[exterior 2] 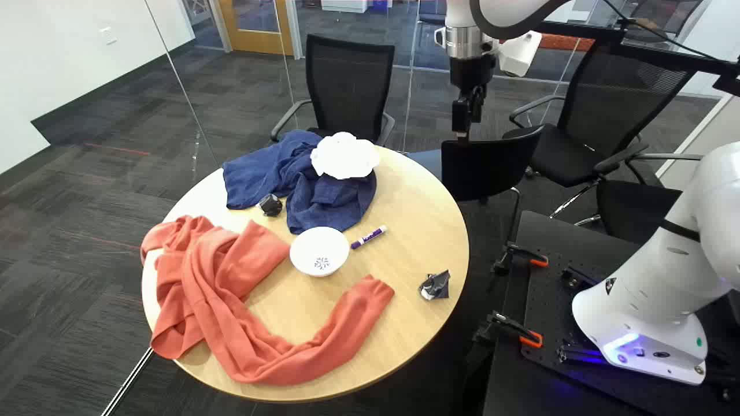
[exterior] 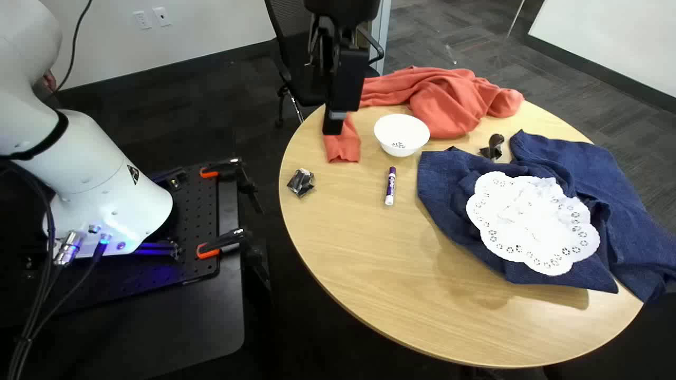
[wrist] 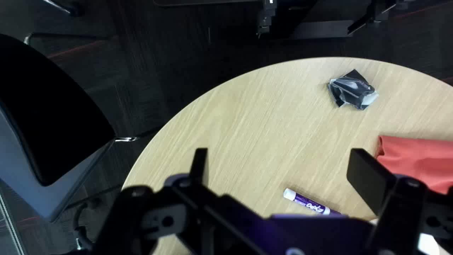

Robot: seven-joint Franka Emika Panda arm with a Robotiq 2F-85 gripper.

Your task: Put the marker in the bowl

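Note:
The marker, with a purple and white body, a purple cap and a white end, lies on the round table in both exterior views [exterior: 391, 186] [exterior 2: 369, 237]. In the wrist view the marker [wrist: 307, 203] shows between the fingers but lower down, its cap end hidden by the gripper's body. The white bowl [exterior: 402, 134] [exterior 2: 319, 251] stands upright beside the marker's cap end. Only a sliver of it shows in the wrist view [wrist: 428, 244]. My gripper [exterior: 335, 121] [exterior 2: 462, 130] hangs well above table height. Its fingers [wrist: 277, 156] are wide apart with nothing between them.
An orange cloth [exterior: 449, 100] [exterior 2: 214, 277] lies around the bowl. A blue denim cloth [exterior: 449, 211] with a white lace doily [exterior: 533, 221] lies near the marker. A crumpled black wrapper [exterior: 301, 182] [wrist: 354, 90] and another dark object [exterior: 494, 146] lie on the table [exterior: 369, 274]. Chairs [exterior 2: 350, 86] stand around.

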